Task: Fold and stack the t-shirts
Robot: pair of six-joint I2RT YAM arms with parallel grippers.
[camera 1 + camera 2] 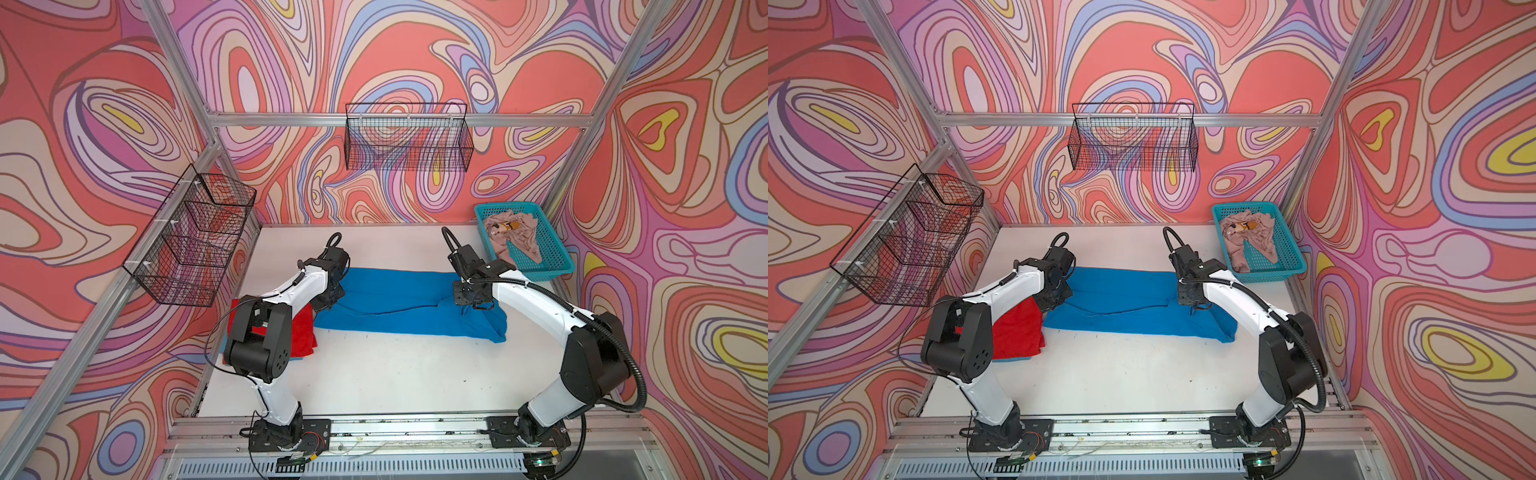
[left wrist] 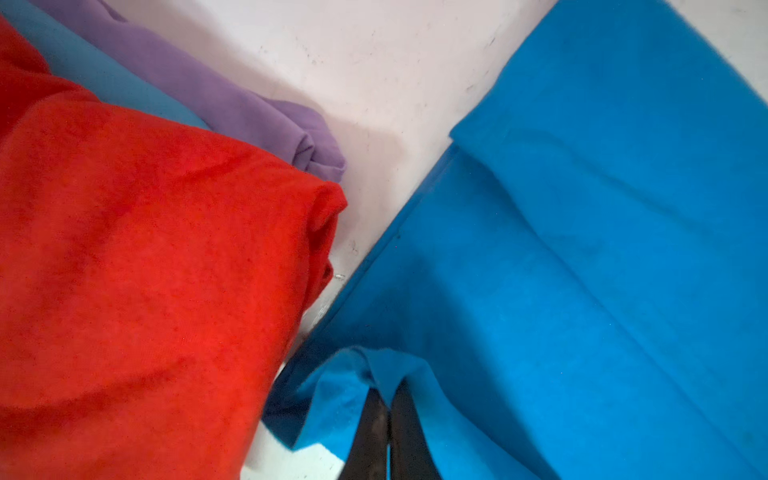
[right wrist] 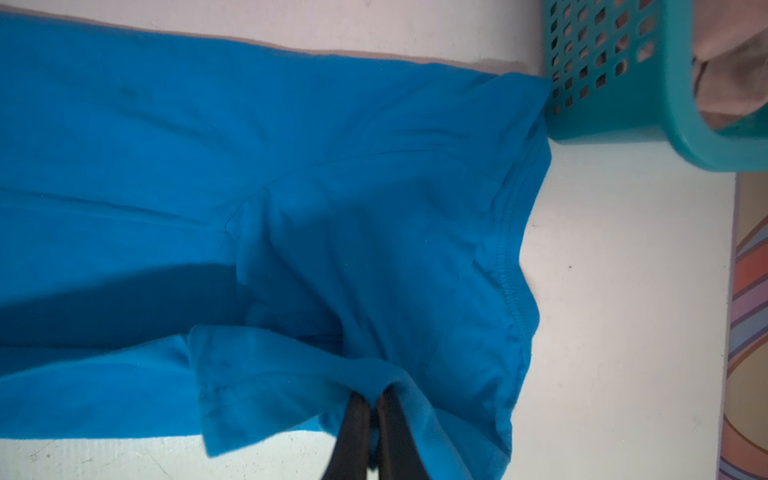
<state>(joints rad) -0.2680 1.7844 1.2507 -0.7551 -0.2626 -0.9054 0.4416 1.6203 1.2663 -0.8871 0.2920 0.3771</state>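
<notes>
Only the left wrist view shows the whole stack at the table's left edge: the red t-shirt on top, with a teal cloth & a purple cloth under it. In both top views the purple one is hidden. Only the right wrist view shows the blue t-shirt w/ its stitched edge, one corner just beside the basket wall. Only the top views take in the wire baskets on the walls.

Count: 3 t-shirts (blue, red, beige t-shirt), 2 more cloths in the stack, 1 plastic basket, 2 wire baskets, 2 arms.

The blue t-shirt lies stretched across the table's middle, its left end near the stack, its right end by the basket in the back right corner. The beige t-shirt is crumpled inside that basket.

Both arms rise from the front edge, elbows bent, wrists tipped down at opp. ends of the blue t-shirt. The left gripper has fingers together, pinching a fold of the blue t-shirt. The right gripper is likewise clamped on a bunched blue edge.
</notes>
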